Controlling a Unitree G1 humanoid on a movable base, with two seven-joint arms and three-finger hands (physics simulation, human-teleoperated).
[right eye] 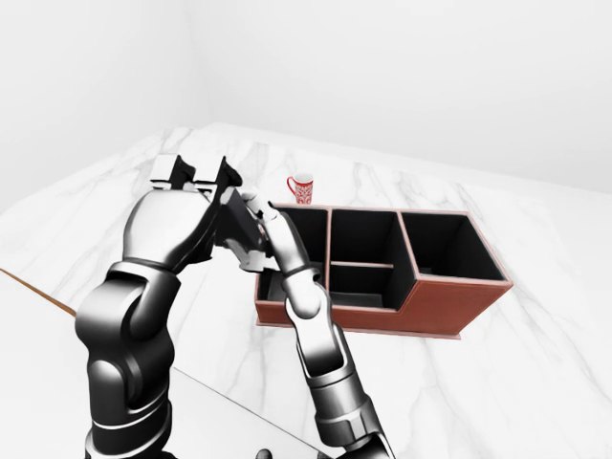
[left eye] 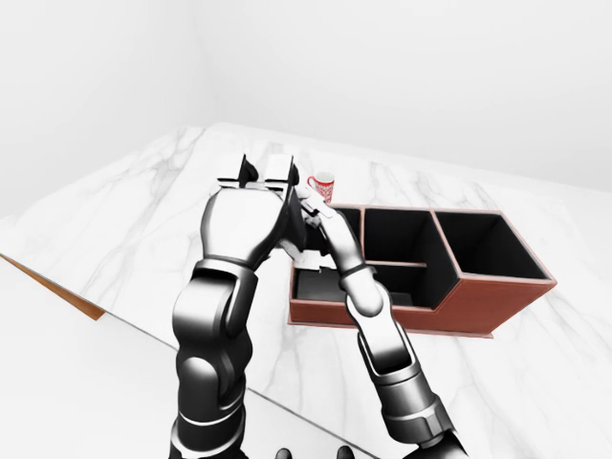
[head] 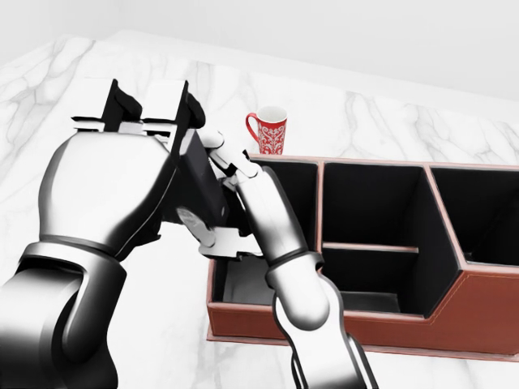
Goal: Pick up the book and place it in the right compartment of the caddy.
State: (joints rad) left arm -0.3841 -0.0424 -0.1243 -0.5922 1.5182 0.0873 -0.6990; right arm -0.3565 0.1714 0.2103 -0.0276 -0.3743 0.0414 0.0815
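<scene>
Above the white marble bench, the robot's left hand is gripping the book, a dark flat volume, with black fingers curling over its upper edge. The book is hanging in the air, tilted, at the left end of the caddy and just above its left rim in the head view, not inside any compartment. The right hand is reaching up from the bottom of the head view and pressing against the book's right face: its long fingers are lying along the cover while a shorter digit is tucking under the lower edge, so both hands are closing on the same volume. How tightly the right hand is clamping cannot be told, as the left hand is covering much of the contact.

The caddy, brown leather outside and black inside, is standing on the bench to the right of both hands. Its left compartment is lying partly behind the right forearm, the middle compartment is being split by a low crosswise divider, and the right compartment is standing open, well apart from the book. A red-and-white patterned mug is standing upright on the bench just beyond the caddy's upper left corner, its handle turned toward the view's left. In the left-eye view a brown edge of the bench is showing at the left.
</scene>
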